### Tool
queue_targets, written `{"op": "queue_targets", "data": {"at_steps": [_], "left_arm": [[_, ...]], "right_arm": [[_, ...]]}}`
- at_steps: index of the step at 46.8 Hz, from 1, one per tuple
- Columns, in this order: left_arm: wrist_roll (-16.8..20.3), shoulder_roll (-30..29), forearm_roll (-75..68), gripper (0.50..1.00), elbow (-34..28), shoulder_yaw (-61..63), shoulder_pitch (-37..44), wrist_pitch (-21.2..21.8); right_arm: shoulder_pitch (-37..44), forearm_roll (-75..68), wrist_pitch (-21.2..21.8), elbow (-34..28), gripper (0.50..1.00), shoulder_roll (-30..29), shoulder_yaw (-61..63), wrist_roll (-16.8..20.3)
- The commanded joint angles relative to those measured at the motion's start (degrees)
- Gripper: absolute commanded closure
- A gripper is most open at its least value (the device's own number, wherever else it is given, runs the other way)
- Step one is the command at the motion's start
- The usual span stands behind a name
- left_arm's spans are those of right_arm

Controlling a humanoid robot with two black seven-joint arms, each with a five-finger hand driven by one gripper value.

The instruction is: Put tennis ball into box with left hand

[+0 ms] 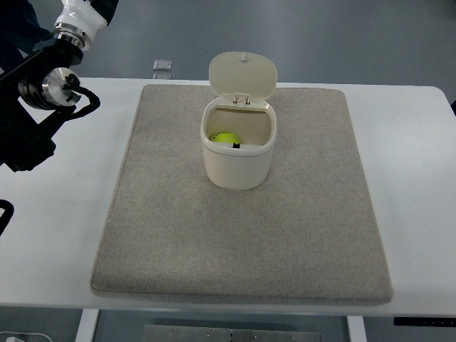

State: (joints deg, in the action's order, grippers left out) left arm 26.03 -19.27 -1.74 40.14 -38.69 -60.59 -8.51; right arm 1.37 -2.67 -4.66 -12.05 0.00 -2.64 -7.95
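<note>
A: One ball (225, 137) is all I count, yellow-green, and it lies inside the box (236, 160), low against the wall on the arm's side of the box.

B: So the drop looks done. Where is the left hand (30, 146) in relation to the box?

A: Well apart from the box, off toward the tabletop (64, 214) edge beyond the mat (242, 235). The arm (60, 82) comes in up there, metal joints and black cabling showing. The hand itself is white with a black part, partly cut off by the edge; I cannot tell whether its fingers are spread or curled. Nothing shows in it.

B: And the box?

A: Upright, around the middle of the mat, its lid (243, 73) hinged back and standing open behind the mouth. A small dark mark shows on the rim just beside the ball; I cannot tell what it is.

B: Then the step in hand, as I judge it, is clearing away. How would you do that well?

A: Keep the arm high and pull it away from the box, not across it. The open lid stands taller than the box, and the box looks light, so a brush from the cabling could tip it and roll the ball out. Leave the lid alone; the task asks only for the ball inside.

B: Right arm?

A: Not in view.
</note>
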Motion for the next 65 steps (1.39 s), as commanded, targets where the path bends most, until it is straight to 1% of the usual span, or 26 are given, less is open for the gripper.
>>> {"op": "queue_targets", "data": {"at_steps": [1,13,21,33,47,51,60,65], "left_arm": [[0.08,0.11,0.07,0.51,-0.32,-0.07,0.03,-0.19],[0.17,1.25,0.07,0.51,-0.94,-0.07,0.91,-0.19],[0.25,1.43,1.03,0.51,-4.45,-0.24,1.35,-0.54],[0.25,1.52,5.69,0.51,-5.86,-0.77,2.4,-1.77],[0.25,6.0,6.22,0.51,-14.29,-0.77,3.19,-5.11],[0.25,6.44,6.05,0.51,-15.26,-0.6,3.19,-5.81],[0.34,7.14,5.43,0.51,-16.23,0.02,3.46,-5.99],[0.25,8.02,5.43,0.51,-17.72,0.11,5.12,-6.69]], "right_arm": [[0.03,-0.05,0.0,0.01,0.562,0.0,0.0,-0.05],[0.03,0.04,0.0,0.01,0.562,0.0,0.0,-0.05],[-0.06,0.04,0.0,0.01,0.562,0.0,0.0,0.04],[0.03,0.04,0.0,-0.08,0.562,0.0,0.0,0.04],[-0.06,-0.05,0.0,0.01,0.562,0.0,0.0,0.04],[0.03,0.04,0.0,0.01,0.562,0.0,0.0,0.04],[-0.06,-0.05,0.0,0.01,0.562,0.0,0.0,0.04],[-0.06,0.04,0.0,0.01,0.562,0.0,0.0,0.04]]}}
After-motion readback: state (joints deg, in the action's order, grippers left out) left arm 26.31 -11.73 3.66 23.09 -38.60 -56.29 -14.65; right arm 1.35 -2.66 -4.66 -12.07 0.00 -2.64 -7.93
